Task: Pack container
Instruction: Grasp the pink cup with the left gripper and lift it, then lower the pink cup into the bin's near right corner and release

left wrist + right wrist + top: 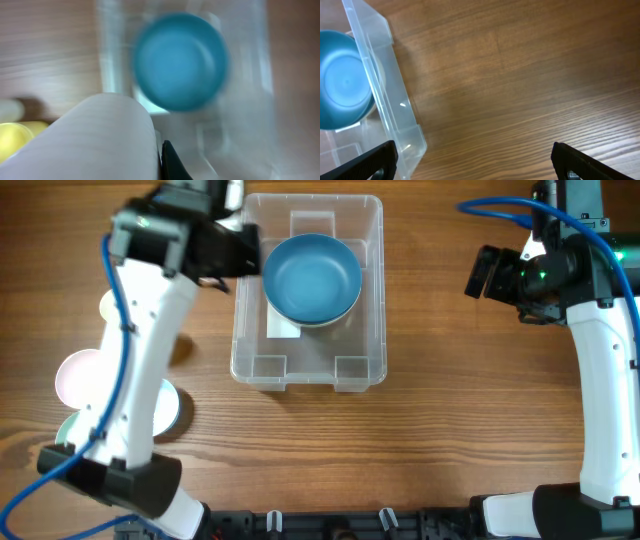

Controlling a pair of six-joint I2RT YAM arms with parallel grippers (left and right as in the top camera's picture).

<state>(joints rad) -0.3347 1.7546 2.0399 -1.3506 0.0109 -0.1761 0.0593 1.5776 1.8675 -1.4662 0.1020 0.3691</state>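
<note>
Pink dish (78,373): by the left edge among other dishes, partly hidden under the left arm.
Container (374,310): middle of the worktop, toward the far edge; long axis running near edge to far edge.
Bowl (311,277): blue, upright inside the container's far half.
Left gripper (243,252): just beside the container's left wall, at its far end; pressed together, wrist view blurred.
Right gripper (481,273): spread, holding nothing, well apart toward the right edge.
Nearer arm: left, by judgement; container directly to its right.

Lab: robot arms (140,350) at wooden table (430,430)
</note>
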